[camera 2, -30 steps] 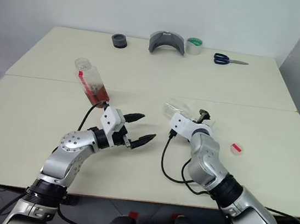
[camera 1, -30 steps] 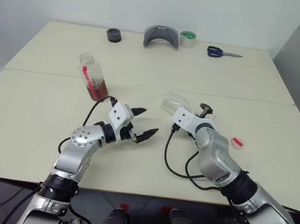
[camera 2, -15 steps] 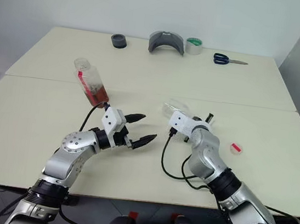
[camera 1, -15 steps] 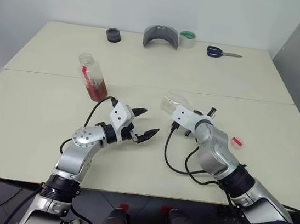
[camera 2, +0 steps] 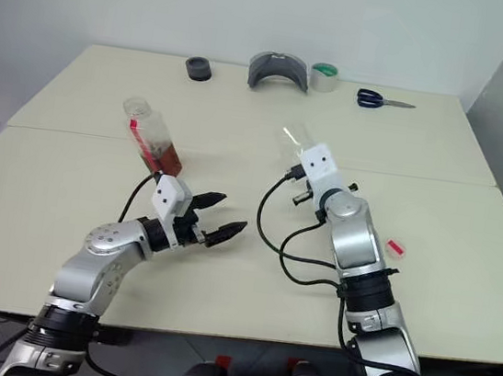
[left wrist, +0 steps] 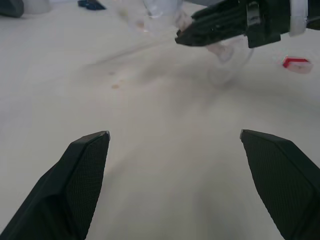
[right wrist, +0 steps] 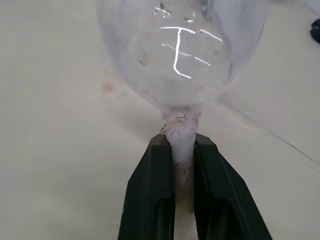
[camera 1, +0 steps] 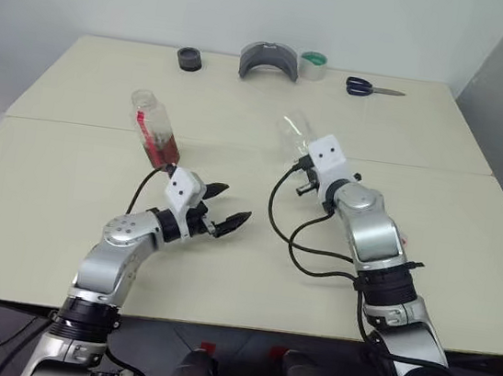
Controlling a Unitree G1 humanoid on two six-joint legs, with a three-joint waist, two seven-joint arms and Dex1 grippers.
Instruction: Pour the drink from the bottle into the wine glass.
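Note:
The bottle (camera 1: 152,125) stands uncapped on the table at the left, with the reddish drink (camera 1: 162,149) low inside it. My left gripper (camera 1: 236,202) hovers open just right of and nearer than the bottle, nothing between its fingers (left wrist: 85,170). My right gripper (right wrist: 182,142) is shut on the thin stem of the wine glass (right wrist: 180,45). The glass (camera 1: 294,129) is held off the table near the middle, its empty bowl tilted up and away from me. A white wrist mount (camera 1: 326,151) hides that grip in the head views.
A red-and-white cap (camera 2: 395,248) lies on the table right of my right arm. Along the far edge sit a black roll (camera 1: 190,58), a grey curved piece (camera 1: 270,61), green tape (camera 1: 315,65) and scissors (camera 1: 371,89). A seam (camera 1: 74,123) crosses the table.
My right gripper has shut on the glass stem, rolled, and raised the glass from low over the table up and farther away. My left gripper has drifted slightly left, still open.

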